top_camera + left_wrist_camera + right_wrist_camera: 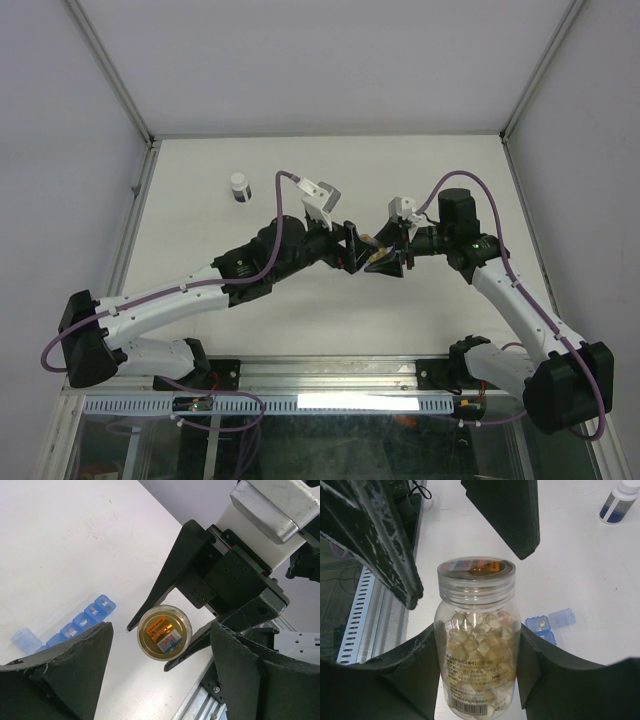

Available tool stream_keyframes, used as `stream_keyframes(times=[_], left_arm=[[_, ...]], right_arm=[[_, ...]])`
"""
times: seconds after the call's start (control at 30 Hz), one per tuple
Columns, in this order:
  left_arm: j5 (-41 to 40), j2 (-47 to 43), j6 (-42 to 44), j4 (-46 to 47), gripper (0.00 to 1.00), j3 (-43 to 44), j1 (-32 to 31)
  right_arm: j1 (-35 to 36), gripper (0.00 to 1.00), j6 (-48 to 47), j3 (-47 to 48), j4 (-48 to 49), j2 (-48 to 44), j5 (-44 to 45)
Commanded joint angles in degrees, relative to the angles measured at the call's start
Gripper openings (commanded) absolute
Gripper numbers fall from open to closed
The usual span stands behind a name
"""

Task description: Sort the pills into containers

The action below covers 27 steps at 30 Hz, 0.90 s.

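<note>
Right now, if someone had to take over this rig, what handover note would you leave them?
Right gripper: jaws shut on the pill bottle.
Left gripper: jaws open either side of its cap, not gripping.
Pills all inside the bottle; blue organiser on the table, no pills visible in it.
Done: bottle gripped.
To do: uncap, sort pills into compartments.
</note>
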Motion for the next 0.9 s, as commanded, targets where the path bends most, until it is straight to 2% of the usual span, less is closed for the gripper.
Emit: stream_keyframes(times=[0.0, 0.17, 0.33, 0.63, 0.67, 0.8, 0.87], left_arm=[[0.6, 0.4, 1.0, -0.1, 0.77, 4.1, -1.0], [1.1, 1.0, 1.2, -1.1, 0.63, 4.8, -1.0], [1.7, 1.8, 1.6, -2.3, 0.55, 5.6, -1.1], [2.4, 2.9, 2.5, -4.3, 0.54, 6.8, -1.1], [2.4, 3.0, 2.7, -4.4, 0.52, 6.9, -1.1], [2.7, 3.3, 3.7, -5.0, 0.31, 7.3, -1.0], [3.3, 3.6, 5.0, -5.4, 0.26, 7.6, -1.0]], right_arm=[[0.0, 0.00, 0.2, 1.7, 2.3, -0.4, -1.3], [0.0, 0.00, 0.2, 1.8, 2.3, -0.4, -1.4], [0.0, 0.00, 0.2, 1.8, 2.3, -0.5, -1.4], [0.0, 0.00, 0.2, 1.8, 2.3, -0.5, -1.4], [0.0, 0.00, 0.2, 1.8, 2.2, -0.5, -1.4], [0.0, 0.00, 0.2, 1.8, 2.2, -0.5, -1.4], [0.0, 0.00, 0.2, 1.8, 2.2, -0.5, -1.4]])
